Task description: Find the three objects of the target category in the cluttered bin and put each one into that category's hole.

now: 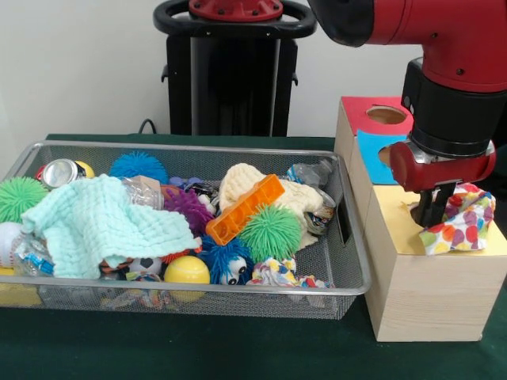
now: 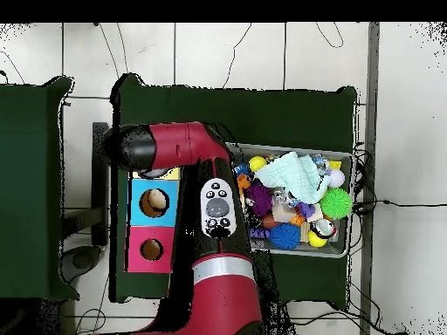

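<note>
My gripper is down over the yellow paper face of the pale wooden box, shut on a colourful printed rag. The rag bunches around the fingers and rests partly on the yellow face. The yellow-faced hole is hidden under the rag and gripper. A second printed rag lies at the front right of the wire mesh bin, by the rim. A third one does not show clearly. In the overhead view my arm covers the yellow face, and the bin lies to its right.
The blue-faced hole and the red-faced hole sit behind the yellow face. The bin holds a mint waffle cloth, a cream knitted cloth, an orange block, spiky balls, a yellow ball and a can.
</note>
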Motion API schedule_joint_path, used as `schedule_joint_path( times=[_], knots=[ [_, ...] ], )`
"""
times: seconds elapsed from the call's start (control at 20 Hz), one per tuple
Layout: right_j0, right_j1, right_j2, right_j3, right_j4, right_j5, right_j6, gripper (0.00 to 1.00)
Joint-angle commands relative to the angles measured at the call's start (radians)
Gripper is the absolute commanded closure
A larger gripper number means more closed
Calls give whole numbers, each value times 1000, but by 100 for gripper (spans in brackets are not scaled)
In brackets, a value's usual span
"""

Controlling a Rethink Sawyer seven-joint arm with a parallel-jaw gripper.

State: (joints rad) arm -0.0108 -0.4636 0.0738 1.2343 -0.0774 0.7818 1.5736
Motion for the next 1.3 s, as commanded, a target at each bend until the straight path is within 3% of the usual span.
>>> schedule_joint_path(
  times=[0.05, 0.3, 0.6, 0.9, 1.3],
  knots=[
    [-72, -41, 17, 25, 21, -116, 155, 100],
    [-95, -53, 57, 63, 27, -229, 141, 100],
    [-114, -56, 94, 68, 36, -257, 118, 100],
    [-94, -38, 73, 4, 22, -187, 120, 100],
    [-40, -54, -24, -52, -17, -79, 157, 100]
  ],
)
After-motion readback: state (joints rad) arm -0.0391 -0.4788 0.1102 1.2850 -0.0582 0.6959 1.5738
